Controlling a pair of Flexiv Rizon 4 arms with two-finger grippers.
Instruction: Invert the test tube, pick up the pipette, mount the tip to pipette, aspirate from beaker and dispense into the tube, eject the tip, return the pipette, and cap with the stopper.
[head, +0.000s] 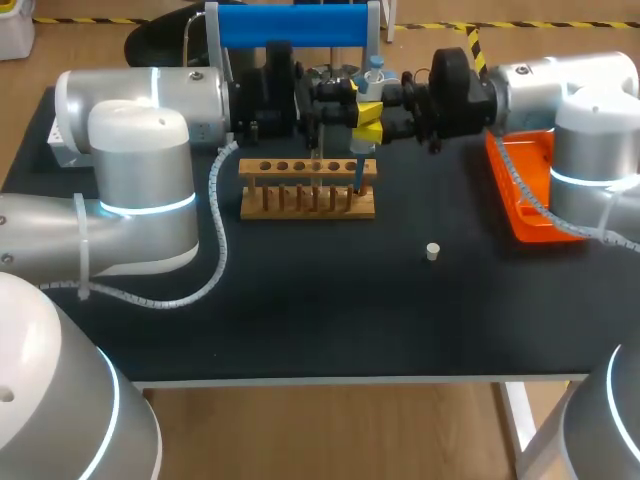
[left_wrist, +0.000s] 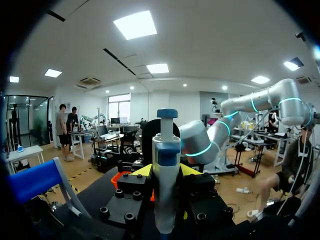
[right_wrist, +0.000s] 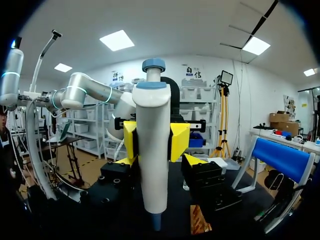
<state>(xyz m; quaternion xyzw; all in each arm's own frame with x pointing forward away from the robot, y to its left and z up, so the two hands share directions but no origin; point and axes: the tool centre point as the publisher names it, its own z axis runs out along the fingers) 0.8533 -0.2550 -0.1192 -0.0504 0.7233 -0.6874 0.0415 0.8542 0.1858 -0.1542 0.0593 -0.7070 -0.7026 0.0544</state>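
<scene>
The white pipette (head: 366, 95) with a blue plunger stands upright above the right end of the wooden tube rack (head: 307, 190). Its blue tip (head: 357, 176) points down into the rack. My left gripper (head: 362, 112) comes in from the left and is shut on the pipette body (left_wrist: 166, 165). In the right wrist view its yellow fingertips (right_wrist: 179, 140) press both sides of the pipette (right_wrist: 152, 150). My right gripper (head: 385, 112) faces it from the right, and its fingers (right_wrist: 202, 172) stand open, apart from the pipette. A small white stopper (head: 432, 251) lies on the black table.
An orange tray (head: 530, 190) sits at the right edge under my right arm. A stand with a blue top bar (head: 293, 25) rises behind the grippers. Bare black table lies in front of the rack, around the stopper.
</scene>
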